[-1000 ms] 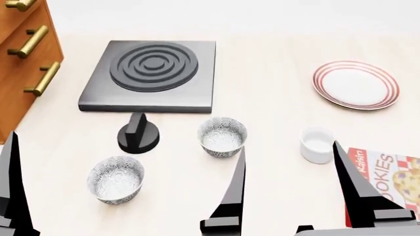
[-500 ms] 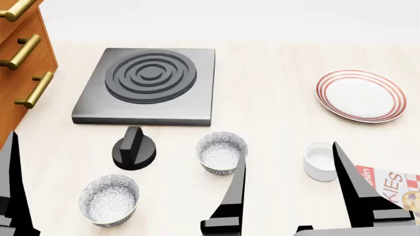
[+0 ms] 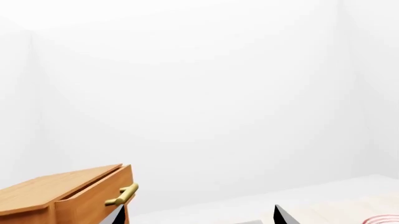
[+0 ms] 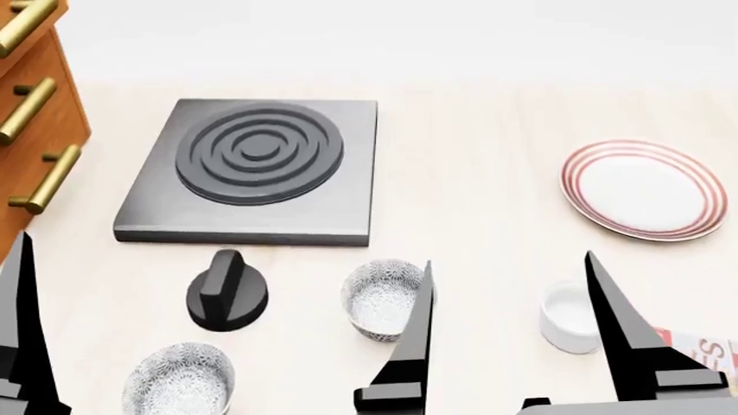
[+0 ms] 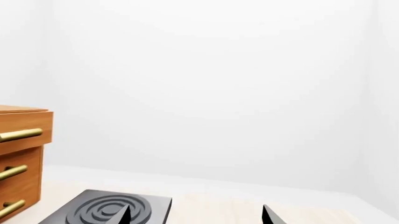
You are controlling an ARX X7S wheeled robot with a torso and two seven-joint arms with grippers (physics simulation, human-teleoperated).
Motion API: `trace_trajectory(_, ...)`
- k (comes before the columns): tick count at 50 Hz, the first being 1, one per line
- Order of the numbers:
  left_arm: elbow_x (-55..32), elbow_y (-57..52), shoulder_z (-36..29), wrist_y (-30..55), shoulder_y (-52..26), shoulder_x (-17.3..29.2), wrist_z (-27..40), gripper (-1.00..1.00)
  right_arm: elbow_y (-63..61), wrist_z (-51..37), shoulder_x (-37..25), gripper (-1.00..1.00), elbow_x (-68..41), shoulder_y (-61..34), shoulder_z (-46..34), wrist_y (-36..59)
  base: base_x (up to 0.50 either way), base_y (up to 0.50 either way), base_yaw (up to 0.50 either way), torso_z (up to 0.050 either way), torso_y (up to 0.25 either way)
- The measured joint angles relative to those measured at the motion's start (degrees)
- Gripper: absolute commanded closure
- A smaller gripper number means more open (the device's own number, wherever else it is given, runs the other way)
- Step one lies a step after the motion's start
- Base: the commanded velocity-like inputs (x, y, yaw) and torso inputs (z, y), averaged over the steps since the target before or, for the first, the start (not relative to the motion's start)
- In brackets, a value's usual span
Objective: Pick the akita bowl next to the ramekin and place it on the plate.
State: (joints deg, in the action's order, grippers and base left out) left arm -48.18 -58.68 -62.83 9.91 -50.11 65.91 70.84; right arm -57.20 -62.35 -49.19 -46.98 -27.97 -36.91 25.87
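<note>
The akita bowl [image 4: 378,298], white with a dense grey speckle, stands on the counter left of the ramekin [image 4: 569,316], a small plain white cup. A second speckled bowl [image 4: 179,381] sits at the near left. The red-ringed plate [image 4: 641,190] lies at the far right; only a sliver of it shows in the left wrist view. My right gripper [image 4: 513,333] [image 5: 194,215] is open and holds nothing; in the head view its fingers partly cover the akita bowl and the ramekin. My left gripper [image 3: 197,215] is open and holds nothing too; only one finger [image 4: 19,337] shows at the head view's left edge.
A dark stove plate [image 4: 254,169] [image 5: 112,210] lies behind the bowls, with a black knob [image 4: 226,294] in front of it. Wooden drawers with brass handles [image 4: 29,112] [image 3: 68,196] stand at the left. A cookie box [image 4: 706,353] lies at the near right edge.
In the head view everything on the counter has slid toward the bottom of the frame, so the view has shifted. Both grippers keep their places in the frame and stay open.
</note>
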Motion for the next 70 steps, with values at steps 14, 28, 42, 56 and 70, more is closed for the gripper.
trace_trajectory(14, 0.02, 0.00, -0.51, -0.14, -0.39, 0.06, 0.16, -1.00, 0.04, -0.15, -0.15, -1.00, 0.08, -0.19, -0.44, -0.28, 0.14, 0.00, 0.00, 0.000, 0.000)
trace_trajectory(28, 0.11, 0.04, -1.06, -0.33, -0.73, 0.15, 0.30, -1.00, 0.12, -0.29, -0.31, -1.00, 0.21, -0.26, -0.84, -0.65, 0.14, 0.00, 0.00, 0.000, 0.000)
trace_trajectory(42, 0.17, 0.18, -1.51, -0.49, -1.06, 0.18, 0.36, -1.00, 0.10, -0.53, -0.53, -1.00, 0.10, -0.51, -1.16, -0.86, 0.14, 0.00, 0.00, 0.000, 0.001)
trace_trajectory(56, 0.35, 0.14, -1.99, -0.63, -1.23, 0.22, 0.46, -1.00, 0.11, -0.63, -0.73, -1.00, 0.27, -0.49, -1.59, -1.27, 0.14, 0.00, 0.00, 0.000, 0.000)
trace_trajectory(70, 0.32, 0.16, -2.40, -0.70, -1.59, 0.26, 0.58, -1.00, 0.23, -0.70, -0.88, -1.00, 0.24, -0.70, -1.90, -1.56, 0.14, 0.00, 0.00, 0.000, 0.000)
